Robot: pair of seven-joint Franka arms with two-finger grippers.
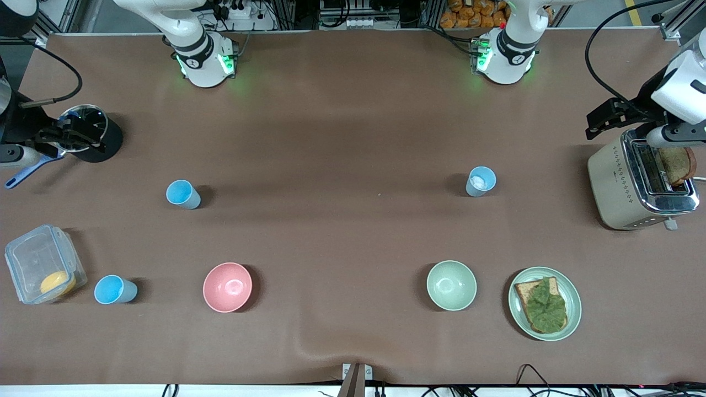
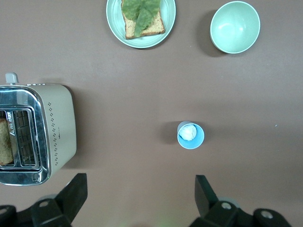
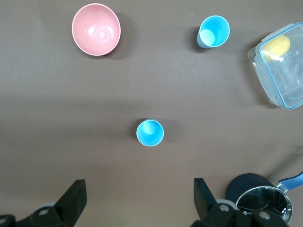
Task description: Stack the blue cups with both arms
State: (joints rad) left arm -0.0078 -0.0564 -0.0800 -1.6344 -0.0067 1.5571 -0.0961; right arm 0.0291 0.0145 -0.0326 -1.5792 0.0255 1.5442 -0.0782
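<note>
Three blue cups stand upright and apart on the brown table. A sky-blue cup [image 1: 183, 194] is toward the right arm's end, and it shows in the right wrist view [image 3: 150, 133]. A second sky-blue cup [image 1: 115, 290] stands nearer the front camera beside a clear container, also in the right wrist view [image 3: 213, 31]. A paler cup with a whitish inside [image 1: 480, 181] stands toward the left arm's end, also in the left wrist view [image 2: 191, 135]. My left gripper [image 2: 140, 182] is open and empty, high over bare table. My right gripper [image 3: 139, 183] is open and empty, also high. Both grippers show in the front view.
A pink bowl [image 1: 227, 286] and a pale green bowl [image 1: 451, 285] stand near the front edge. A plate [image 1: 573, 300] holds toast with lettuce. A toaster [image 1: 623, 182] and a black pot [image 1: 91, 135] sit at the table's ends near my black grippers. A clear container [image 1: 38, 264] holds something yellow.
</note>
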